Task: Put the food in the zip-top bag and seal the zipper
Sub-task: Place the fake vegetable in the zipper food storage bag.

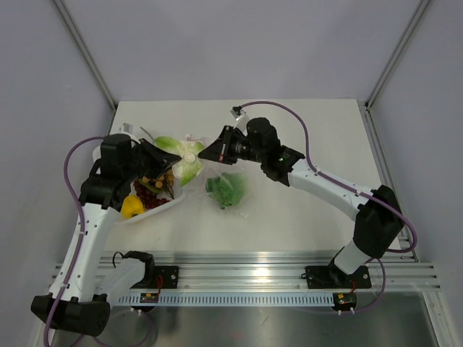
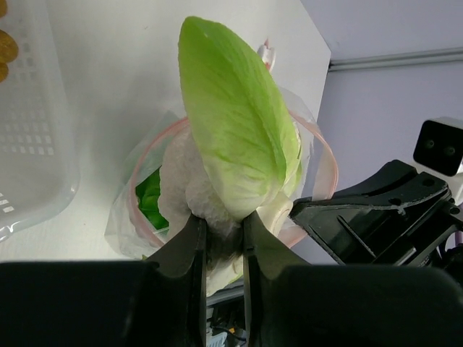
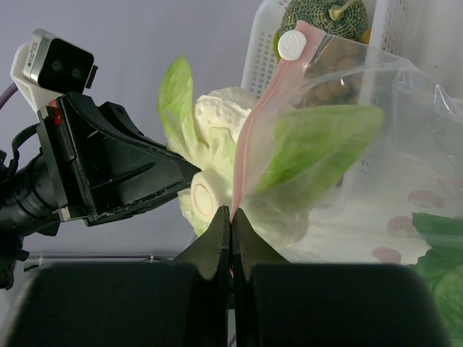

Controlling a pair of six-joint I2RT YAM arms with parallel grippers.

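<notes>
A high fixed camera looks down over the whole table from its near edge. The two wrist cameras face each other up close, sharing the pale vegetable and zip-top bag.

A: Bags, count?
B: One zip-top bag. One pink-red zipper on it, one white round tab.
A: Trays?
B: One white tray.
A: Food, quick.
B: One pale white-green vegetable. One leafy lettuce. One bunch of dark red grapes. One yellow piece. One bunch of tan-brown balls. One netted green melon. Six kinds, one each.
A: Grippers?
B: Two: left gripper, right gripper.
</notes>
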